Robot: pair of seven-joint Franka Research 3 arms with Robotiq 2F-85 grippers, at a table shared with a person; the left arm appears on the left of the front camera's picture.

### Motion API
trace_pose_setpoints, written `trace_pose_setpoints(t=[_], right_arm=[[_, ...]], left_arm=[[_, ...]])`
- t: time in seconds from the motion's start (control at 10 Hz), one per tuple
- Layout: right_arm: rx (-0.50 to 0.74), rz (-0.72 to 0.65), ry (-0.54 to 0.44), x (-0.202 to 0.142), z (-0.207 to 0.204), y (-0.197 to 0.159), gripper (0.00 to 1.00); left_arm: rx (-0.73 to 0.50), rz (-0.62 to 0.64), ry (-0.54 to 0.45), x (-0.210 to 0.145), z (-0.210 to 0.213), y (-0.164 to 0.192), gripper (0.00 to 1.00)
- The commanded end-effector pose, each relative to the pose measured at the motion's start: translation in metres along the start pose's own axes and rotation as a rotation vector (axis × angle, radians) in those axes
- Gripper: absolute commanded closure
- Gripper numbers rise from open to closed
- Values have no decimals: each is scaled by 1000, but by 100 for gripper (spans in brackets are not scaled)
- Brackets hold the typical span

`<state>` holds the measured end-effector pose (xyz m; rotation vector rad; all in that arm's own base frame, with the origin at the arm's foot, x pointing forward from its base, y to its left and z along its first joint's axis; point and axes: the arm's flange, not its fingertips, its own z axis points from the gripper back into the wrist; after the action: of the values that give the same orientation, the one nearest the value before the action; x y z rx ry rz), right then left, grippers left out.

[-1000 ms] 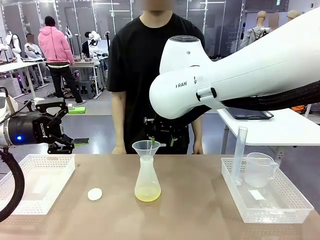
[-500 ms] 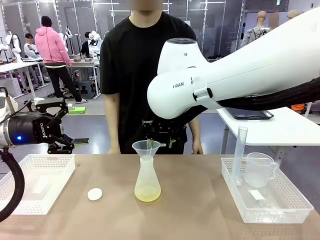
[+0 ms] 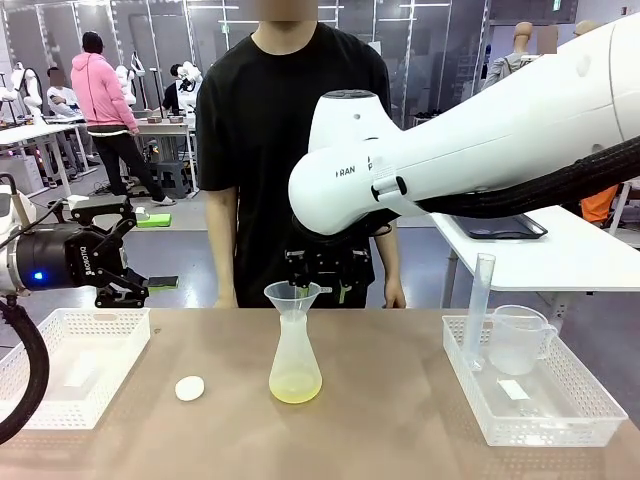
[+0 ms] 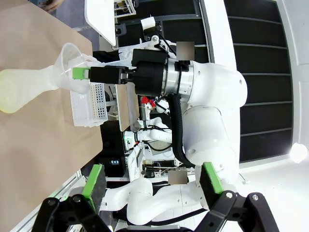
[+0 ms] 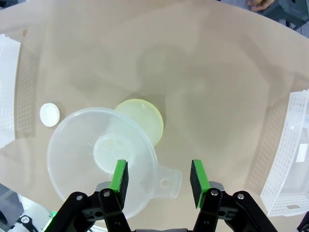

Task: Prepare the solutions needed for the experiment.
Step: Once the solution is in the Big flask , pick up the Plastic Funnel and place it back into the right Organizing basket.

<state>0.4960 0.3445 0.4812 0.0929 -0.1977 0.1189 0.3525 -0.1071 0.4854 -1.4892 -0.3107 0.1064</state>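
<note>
Bright, even overhead light fills the room. The bench (image 3: 400, 420) carries only faint, soft shadows, and the solutions (image 3: 295, 386) glow pale yellow. The front view is sharp. Both wrist views bow straight lines at their edges, and a lamp (image 4: 299, 152) glares white in the left one.

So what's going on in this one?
The right tool hangs open over the funnel, with the funnel's tab between its pads, not gripped. The funnel sits in the flask, which holds a little yellow-green liquid at mid-table. The left tool hangs open off to the left. A person stands at the far side.
</note>
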Motion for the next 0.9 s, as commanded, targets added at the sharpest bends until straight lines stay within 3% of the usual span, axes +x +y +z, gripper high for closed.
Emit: trace_pose_setpoints(t=[0.0, 0.8], right_arm=[[-13, 15, 12, 5, -3, 4, 34], [105, -5, 16, -4, -11, -11, 95]], left_arm=[[-24, 21, -8, -2, -2, -2, 0], [-24, 21, -8, -2, -2, -2, 0]])
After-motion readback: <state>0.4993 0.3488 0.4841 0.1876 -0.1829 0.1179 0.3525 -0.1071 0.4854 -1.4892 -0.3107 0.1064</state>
